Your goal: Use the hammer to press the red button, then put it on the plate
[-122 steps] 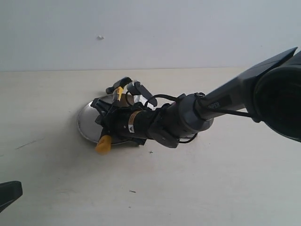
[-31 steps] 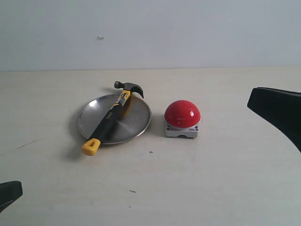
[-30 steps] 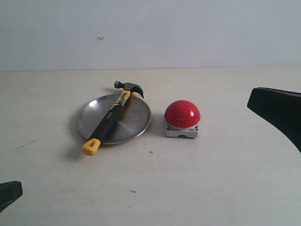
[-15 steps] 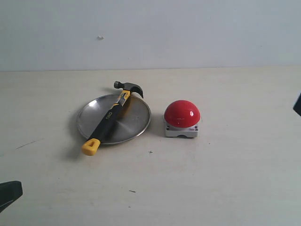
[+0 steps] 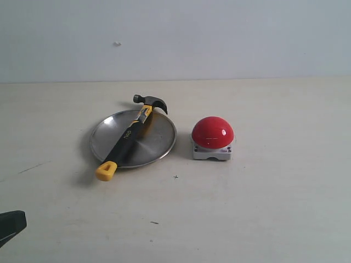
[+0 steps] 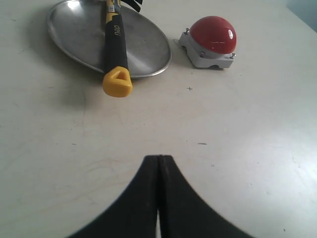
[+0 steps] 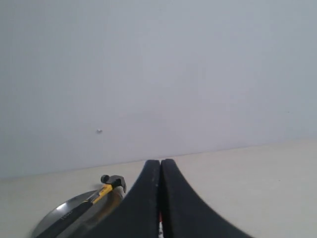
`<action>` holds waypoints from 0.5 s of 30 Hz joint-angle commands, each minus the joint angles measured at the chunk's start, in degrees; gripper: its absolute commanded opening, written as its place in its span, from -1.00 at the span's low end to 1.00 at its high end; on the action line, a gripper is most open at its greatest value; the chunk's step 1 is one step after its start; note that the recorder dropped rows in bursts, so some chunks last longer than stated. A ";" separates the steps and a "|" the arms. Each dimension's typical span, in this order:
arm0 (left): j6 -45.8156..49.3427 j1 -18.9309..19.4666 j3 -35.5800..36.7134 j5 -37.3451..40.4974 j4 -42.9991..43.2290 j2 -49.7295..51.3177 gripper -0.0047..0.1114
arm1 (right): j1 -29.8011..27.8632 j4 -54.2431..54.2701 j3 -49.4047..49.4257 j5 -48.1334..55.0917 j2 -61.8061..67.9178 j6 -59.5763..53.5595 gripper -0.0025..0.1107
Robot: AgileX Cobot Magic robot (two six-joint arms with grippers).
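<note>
Pale table (image 5: 247, 208), plain wall (image 5: 219, 38); hammer (image 5: 128, 137) lies on plate (image 5: 159, 139).
Left gripper (image 6: 159, 158) & right gripper (image 7: 160, 162): jaws pressed together, nothing held. Hammer crosses plate diagonally, yellow end off near-left rim, head past far rim. Stiff, prob. head-heavy, so grab black handle near neck. Button (image 5: 213, 132) sits just right of plate.

Soft light, red button (image 5: 213, 131) glinting

Exterior view high, frontal — wrist views low, plate (image 5: 104, 139) in all
</note>
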 commanded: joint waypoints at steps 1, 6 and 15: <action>0.09 0.18 -0.19 0.68 -0.28 -0.33 -0.92 | -2.32 -1.24 0.60 -1.57 -0.38 -1.18 -0.96; 0.09 0.18 -0.19 0.68 -0.28 -0.33 -0.92 | -2.32 2.32 0.60 -0.49 -0.38 -2.58 -0.96; 0.09 0.18 -0.19 0.68 -0.28 -0.33 -0.92 | -2.32 80.31 0.60 8.75 -0.38 -80.90 -0.96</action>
